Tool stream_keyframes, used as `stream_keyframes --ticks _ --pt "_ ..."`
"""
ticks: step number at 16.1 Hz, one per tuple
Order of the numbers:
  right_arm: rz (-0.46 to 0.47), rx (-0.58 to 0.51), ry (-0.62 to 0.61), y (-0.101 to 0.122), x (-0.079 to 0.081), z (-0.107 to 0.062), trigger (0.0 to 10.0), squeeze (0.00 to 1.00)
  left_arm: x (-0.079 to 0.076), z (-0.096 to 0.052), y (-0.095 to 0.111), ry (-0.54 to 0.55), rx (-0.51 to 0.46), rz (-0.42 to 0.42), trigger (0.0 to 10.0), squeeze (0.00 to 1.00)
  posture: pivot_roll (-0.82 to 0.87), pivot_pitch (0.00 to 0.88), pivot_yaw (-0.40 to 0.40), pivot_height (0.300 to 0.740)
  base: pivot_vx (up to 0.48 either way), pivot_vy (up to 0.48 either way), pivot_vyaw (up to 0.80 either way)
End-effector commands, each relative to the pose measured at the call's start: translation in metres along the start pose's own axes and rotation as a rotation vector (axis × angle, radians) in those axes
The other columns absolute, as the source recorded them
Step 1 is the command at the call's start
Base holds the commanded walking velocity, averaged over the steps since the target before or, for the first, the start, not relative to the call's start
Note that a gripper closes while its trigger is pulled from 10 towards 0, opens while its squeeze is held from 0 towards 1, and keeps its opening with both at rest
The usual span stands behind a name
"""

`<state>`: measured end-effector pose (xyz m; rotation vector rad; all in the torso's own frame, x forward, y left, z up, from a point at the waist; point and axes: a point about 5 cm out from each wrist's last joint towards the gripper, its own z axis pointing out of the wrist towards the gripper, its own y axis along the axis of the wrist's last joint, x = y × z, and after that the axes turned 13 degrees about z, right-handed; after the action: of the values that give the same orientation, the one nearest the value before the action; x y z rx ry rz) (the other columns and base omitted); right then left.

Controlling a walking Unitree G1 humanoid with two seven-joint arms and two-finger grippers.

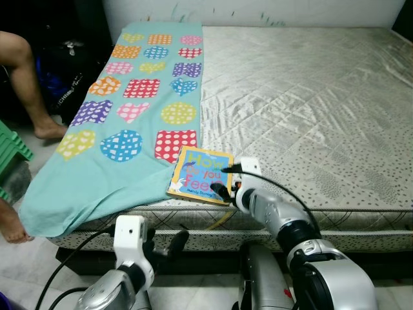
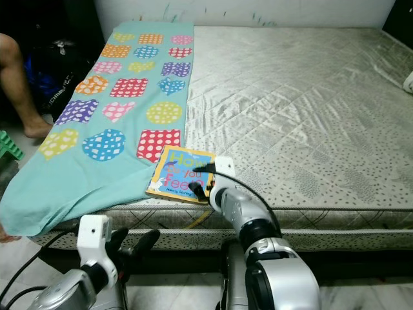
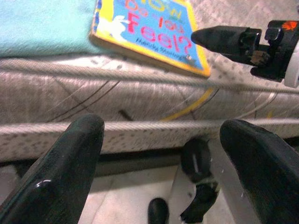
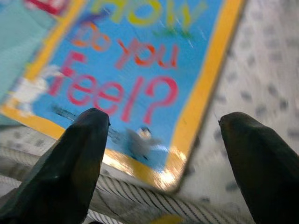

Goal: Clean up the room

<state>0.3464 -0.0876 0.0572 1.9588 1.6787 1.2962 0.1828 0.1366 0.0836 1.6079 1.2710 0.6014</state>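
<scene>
Left eye view: a wide mattress [image 1: 310, 97] in pale quilted fabric is stretching across the room, with a turquoise blanket [image 1: 129, 116] patterned in dotted hearts and squares lying along its left side and spilling over the near edge. A person's bare leg [image 1: 26, 84] is showing at the far left, beside a green stool [image 1: 11, 155]. At the mattress's front edge a children's picture book [image 1: 199, 175], yellow-bordered with a blue cover reading "How Do You Feel?", is lying flat, its left corner resting on the blanket and its lower edge close to the mattress rim. The right gripper [image 1: 221, 188] is reaching over the rim to the book's near right corner, its black fingers spread wide on either side of that corner and gripping nothing. The left gripper [image 1: 169, 244] is hanging nearer the camera, in front of the mattress side and short of the book, its fingers also standing wide apart and empty.
</scene>
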Motion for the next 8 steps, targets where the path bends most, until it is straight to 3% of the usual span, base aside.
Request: stream_keyframes --ticks 1,4,8 --pt "0.027 -0.004 -0.030 -0.003 -0.004 0.000 10.0 1.00 0.000 -0.003 0.002 0.001 0.002 0.007 10.0 0.00 0.11 0.089 -0.018 0.519 0.000 0.000 0.00" --pt "0.046 -0.016 -0.120 -0.011 -0.013 0.001 10.0 1.00 -0.004 -0.006 0.001 -0.013 0.015 0.003 10.0 0.00 0.11 0.107 -0.012 0.519 0.000 0.000 0.00" --pt "0.048 0.040 -0.144 -0.029 -0.011 0.003 10.0 1.00 -0.008 -0.008 -0.001 -0.042 0.036 -0.001 10.0 0.00 0.10 0.117 -0.014 0.519 0.000 0.000 0.00"
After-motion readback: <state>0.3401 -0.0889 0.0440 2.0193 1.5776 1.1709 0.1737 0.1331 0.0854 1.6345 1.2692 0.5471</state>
